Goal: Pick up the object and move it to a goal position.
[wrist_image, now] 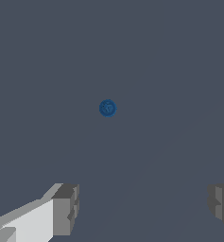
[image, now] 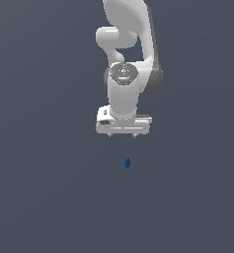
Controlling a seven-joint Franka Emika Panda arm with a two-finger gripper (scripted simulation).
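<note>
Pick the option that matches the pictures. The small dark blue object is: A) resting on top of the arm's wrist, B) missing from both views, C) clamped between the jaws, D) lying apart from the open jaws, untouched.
D: the blue object sits apart from the gripper, whose jaws stand wide open and empty.

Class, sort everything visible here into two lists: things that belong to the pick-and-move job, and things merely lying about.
Belongs to the job:
- dark blue object
- gripper, open and apart from the object

Merely lying about:
- nothing; only the plain grey surface shows

The object (image: 127, 163) lies apart from the gripper (image: 122, 136), below it in the exterior view.
</note>
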